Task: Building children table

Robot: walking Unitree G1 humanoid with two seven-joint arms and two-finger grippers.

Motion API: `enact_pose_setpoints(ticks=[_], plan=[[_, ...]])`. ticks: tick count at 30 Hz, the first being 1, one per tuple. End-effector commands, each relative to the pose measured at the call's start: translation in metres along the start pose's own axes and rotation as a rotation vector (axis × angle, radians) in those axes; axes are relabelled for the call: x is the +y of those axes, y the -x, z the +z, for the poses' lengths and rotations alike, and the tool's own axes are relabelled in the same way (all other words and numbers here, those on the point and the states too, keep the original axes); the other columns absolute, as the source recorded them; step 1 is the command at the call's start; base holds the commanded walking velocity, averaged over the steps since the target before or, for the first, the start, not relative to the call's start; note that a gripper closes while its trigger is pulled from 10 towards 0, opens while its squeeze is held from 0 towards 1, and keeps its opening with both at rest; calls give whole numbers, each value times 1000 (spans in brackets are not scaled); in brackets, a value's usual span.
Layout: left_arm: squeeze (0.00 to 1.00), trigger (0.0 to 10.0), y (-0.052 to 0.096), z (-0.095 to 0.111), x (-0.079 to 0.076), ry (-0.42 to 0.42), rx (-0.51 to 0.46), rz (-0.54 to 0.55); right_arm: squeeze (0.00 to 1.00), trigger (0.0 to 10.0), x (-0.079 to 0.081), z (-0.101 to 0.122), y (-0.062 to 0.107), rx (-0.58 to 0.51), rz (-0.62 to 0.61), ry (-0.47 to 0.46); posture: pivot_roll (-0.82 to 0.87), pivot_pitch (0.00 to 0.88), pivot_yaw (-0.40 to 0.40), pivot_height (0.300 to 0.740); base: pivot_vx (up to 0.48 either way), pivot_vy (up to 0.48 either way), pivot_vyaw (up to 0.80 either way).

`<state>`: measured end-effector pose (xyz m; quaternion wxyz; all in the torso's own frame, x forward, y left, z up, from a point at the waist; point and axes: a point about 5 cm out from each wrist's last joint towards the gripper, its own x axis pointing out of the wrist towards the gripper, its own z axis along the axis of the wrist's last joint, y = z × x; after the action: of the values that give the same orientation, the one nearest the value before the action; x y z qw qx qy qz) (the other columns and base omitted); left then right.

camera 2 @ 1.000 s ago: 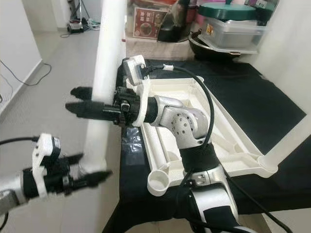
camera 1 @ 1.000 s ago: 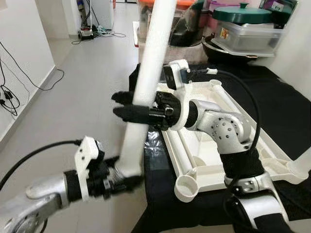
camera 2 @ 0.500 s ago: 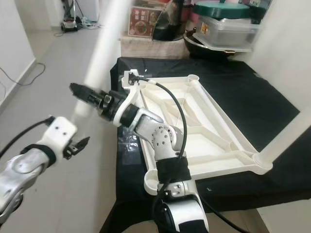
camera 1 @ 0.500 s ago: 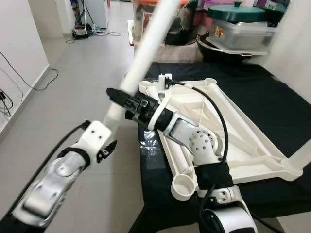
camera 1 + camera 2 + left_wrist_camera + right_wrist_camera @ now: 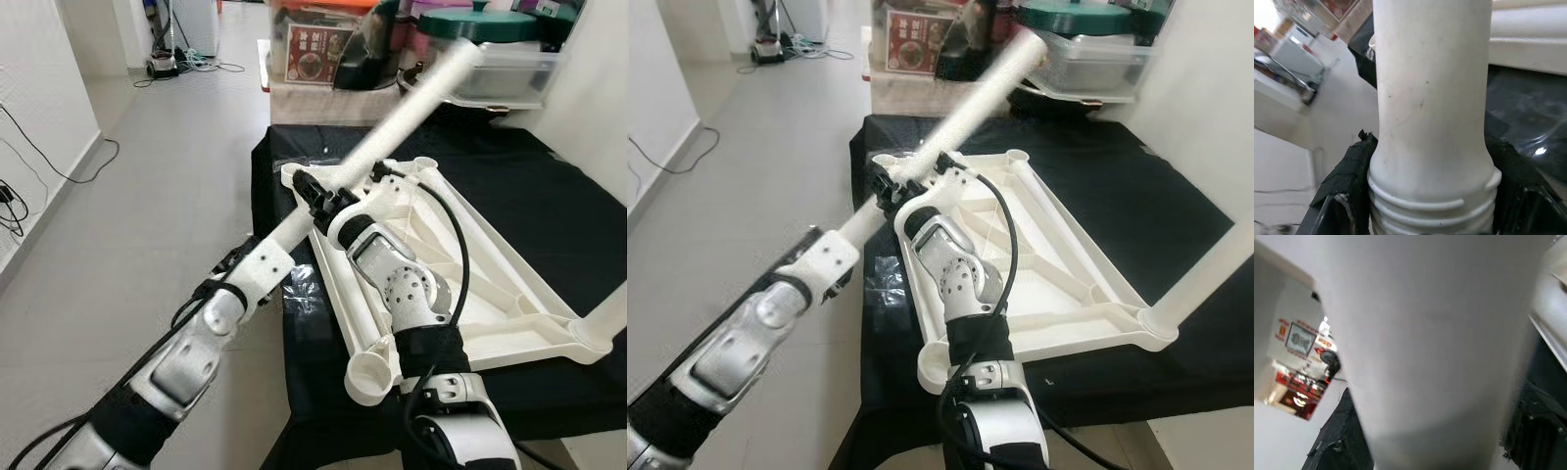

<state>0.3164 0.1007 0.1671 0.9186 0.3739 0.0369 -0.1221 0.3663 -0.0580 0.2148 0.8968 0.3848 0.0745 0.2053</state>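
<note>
A long white table leg slants from low on the left up toward the far right, above the upturned white table top on a black-covered table. My left gripper is shut on the leg's lower end. In the left wrist view the leg's threaded end sits between the black fingers. My right gripper is shut on the leg a little higher, over the table top's far left corner. An open round socket shows at the near corner. Another leg stands in the right corner.
Storage boxes and a pot with a green lid crowd the far end beyond the table. A clear plastic bag lies on the black cloth by the table top. Grey floor opens to the left, with cables along the wall.
The leg has swung from nearly upright to a slant toward the far right over the table. Both arms reached forward with it, and both grippers sank a little.
</note>
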Motion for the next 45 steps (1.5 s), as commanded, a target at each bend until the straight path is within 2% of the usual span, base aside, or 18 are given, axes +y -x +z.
enact_pose_setpoints(ticks=[1, 2, 3, 4, 7, 11, 13, 14, 16, 17, 19, 20, 21, 30, 32, 33, 41, 45], plan=[[0, 0, -3, 0, -4, -74, -7, 7, 0, 10000, 43, -53, -8, 127, 94, -241, 119, 0, -86, 740, 0, 0, 0], [0, 0, -5, 0, -8, -149, -12, 4, 0, 10000, 44, -55, -10, 142, 87, -279, 114, 0, -83, 740, 0, 0, 0], [0, 784, -7, 1, -12, -227, -21, -6, 0, 10000, 43, -56, -11, 157, 61, -321, 112, 0, -83, 740, 0, 0, 0], [0, 784, -7, 1, -12, -227, -21, -6, 0, 10000, 43, -56, -11, 157, 61, -321, 112, 0, -83, 740, 0, 0, 0], [0, 2667, -12, 0, -23, -378, -32, -18, 0, 10000, 29, -58, -14, 157, -94, -403, 112, 0, -82, 740, 0, 0, 0], [0, 3255, -14, -3, -29, -435, -34, -22, 0, 10000, 22, -57, -15, 141, -179, -461, 111, 0, -81, 740, 0, 0, 0], [0, 4392, -16, -7, -32, -456, -30, -23, 0, 10000, 24, -53, -15, 132, -193, -511, 110, 0, -81, 740, 0, 0, 0], [0, 6431, -16, -8, -33, -466, -28, -22, 0, 10000, 25, -51, -15, 129, -194, -523, 110, 0, -81, 740, 0, 0, 0], [0, 6431, -17, -8, -33, -474, -28, -23, 0, 10000, 26, -49, -15, 129, -193, -528, 110, 0, -81, 740, 0, 0, 0], [0, 7255, -17, -8, -33, -481, -30, -23, 0, 0, 26, -47, -15, 116, -196, -527, 109, 0, -80, 740, 0, 0, 0], [0, 7255, -17, -8, -33, -481, -30, -23, 0, 0, 26, -47, -15, 116, -196, -527, 109, 0, -80, 740, 0, 0, 0], [0, 9529, -17, -8, -33, -490, -34, -21, 0, 0, 27, -45, -15, 106, -199, -530, 109, 0, -81, 740, 0, 0, 0], [0, 10000, -17, -8, -33, -499, -38, -18, 0, 0, 27, -43, -15, 98, -200, -531, 111, 0, -82, 740, 0, 0, 0], [0, 10000, -22, -4, -28, -556, -72, 12, 0, 0, 34, -41, -16, 106, -193, -543, 114, 0, -85, 740, 0, 0, 0], [67, 10000, -23, -3, -28, -561, -86, 14, 0, 0, 34, -42, -16, 107, -197, -542, 114, 0, -84, 740, 0, 0, 0], [1000, 10000, -23, -1, -27, -558, -107, 14, 0, 0, 34, -42, -15, 106, -197, -538, 113, 0, -83, 740, 0, 0, 0], [1000, 10000, -17, 1, -20, -502, -109, 12, 0, 0, 27, -38, -15, 77, -198, -493, 115, 0, -83, 740, 0, 0, 0], [1000, 10000, -6, -2, -8, -453, -107, 73, 0, 0, 15, -23, -15, 15, -198, -433, 123, 0, -85, 740, 0, 0, 0]])
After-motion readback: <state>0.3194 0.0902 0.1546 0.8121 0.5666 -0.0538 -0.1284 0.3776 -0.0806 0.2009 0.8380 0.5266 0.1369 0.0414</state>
